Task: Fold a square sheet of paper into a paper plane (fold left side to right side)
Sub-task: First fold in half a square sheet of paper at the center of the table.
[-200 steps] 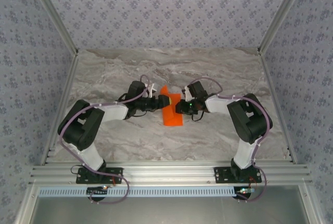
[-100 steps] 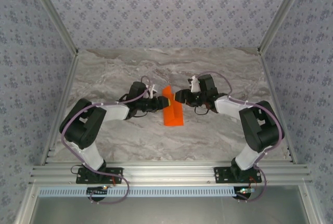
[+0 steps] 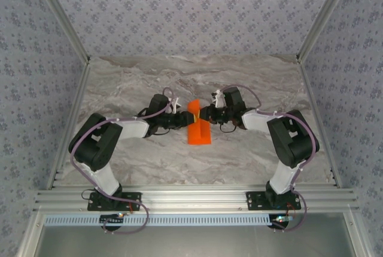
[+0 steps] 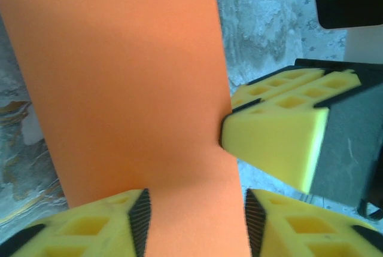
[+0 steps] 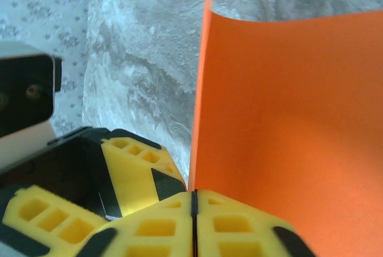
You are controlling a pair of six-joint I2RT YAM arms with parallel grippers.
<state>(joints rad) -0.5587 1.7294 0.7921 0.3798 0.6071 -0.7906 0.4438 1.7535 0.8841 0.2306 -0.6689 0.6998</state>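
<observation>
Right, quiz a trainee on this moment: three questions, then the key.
1. True or false: the right tool is shut on the edge of the orange paper.
2. The left tool has its jaws: A) shut tight; B) apart, with paper between them; C) around a cup.
3. How many sheets of paper are there on the table?
Key: 1 true; 2 B; 3 one.

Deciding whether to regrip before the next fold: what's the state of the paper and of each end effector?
square sheet of paper: partly folded, far end raised.
left end effector: open, paper showing in the gap between its fingers.
right end effector: shut on the paper's edge.
</observation>
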